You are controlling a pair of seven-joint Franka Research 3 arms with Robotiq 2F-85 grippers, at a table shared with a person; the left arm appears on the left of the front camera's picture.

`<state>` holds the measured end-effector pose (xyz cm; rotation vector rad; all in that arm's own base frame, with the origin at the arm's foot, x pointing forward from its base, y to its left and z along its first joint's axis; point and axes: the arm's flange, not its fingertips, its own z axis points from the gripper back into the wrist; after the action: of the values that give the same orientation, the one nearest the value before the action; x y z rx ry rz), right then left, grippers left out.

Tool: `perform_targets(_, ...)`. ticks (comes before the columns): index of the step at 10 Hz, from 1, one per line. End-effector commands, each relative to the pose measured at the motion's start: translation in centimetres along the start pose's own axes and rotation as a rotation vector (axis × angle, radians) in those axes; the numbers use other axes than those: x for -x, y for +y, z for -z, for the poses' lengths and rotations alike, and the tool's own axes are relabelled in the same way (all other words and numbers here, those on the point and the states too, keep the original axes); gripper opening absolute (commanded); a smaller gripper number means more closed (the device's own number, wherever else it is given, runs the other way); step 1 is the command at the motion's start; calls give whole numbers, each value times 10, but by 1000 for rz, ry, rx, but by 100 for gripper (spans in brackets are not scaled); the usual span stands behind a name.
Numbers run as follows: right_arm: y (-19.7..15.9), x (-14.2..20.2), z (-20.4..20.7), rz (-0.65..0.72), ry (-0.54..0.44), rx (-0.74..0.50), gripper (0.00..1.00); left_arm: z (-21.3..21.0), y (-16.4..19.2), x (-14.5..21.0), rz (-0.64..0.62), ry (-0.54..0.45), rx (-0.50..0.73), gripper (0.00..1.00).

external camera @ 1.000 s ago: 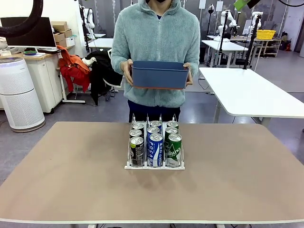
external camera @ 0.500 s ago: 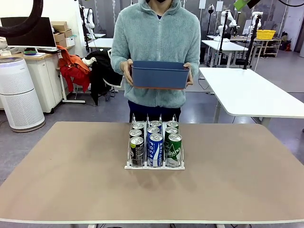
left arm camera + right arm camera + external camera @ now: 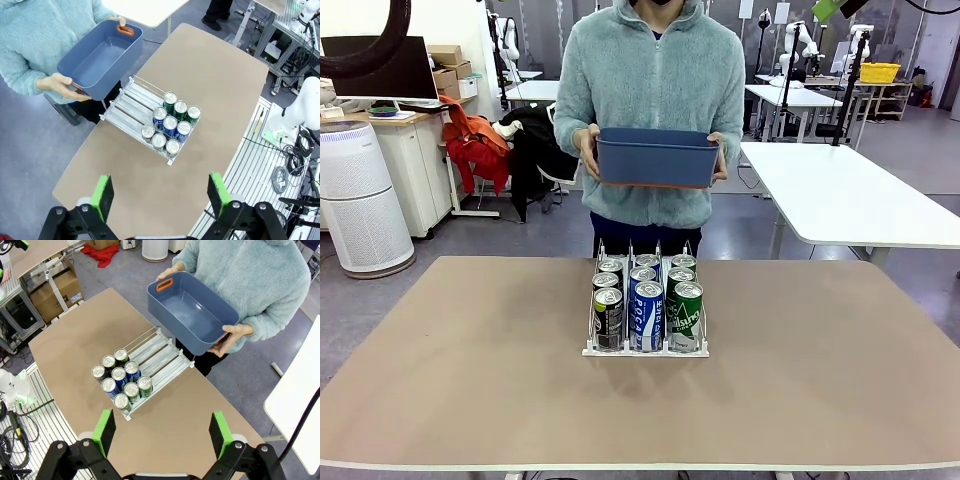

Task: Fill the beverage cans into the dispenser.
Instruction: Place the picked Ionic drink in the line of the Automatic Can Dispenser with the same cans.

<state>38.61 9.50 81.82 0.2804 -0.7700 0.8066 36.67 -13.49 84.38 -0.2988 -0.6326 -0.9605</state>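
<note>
Both hands, the left hand (image 3: 160,192) and right hand (image 3: 161,432), hang spread apart high above the dispenser (image 3: 646,348) mid-bench (image 3: 470,380), nine beverage cans (image 3: 647,300) filling its front, a person behind it holding a blue bin (image 3: 656,157).

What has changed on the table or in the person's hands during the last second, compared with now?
Nothing has visibly changed. The person's hands hold the dark blue bin at the same height behind the table, the nine beverage cans stand as before in the dispenser, and both grippers, left and right, are open high above the table.
</note>
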Motion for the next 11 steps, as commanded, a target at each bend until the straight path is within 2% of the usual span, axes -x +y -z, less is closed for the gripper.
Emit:
perform_targets(1, 0, 2, 0, 1, 5, -6, 100, 0, 1, 2, -2, -1, 6, 100)
perform_targets(11, 0, 2, 0, 1, 5, -6, 100, 0, 1, 2, -2, -1, 6, 100)
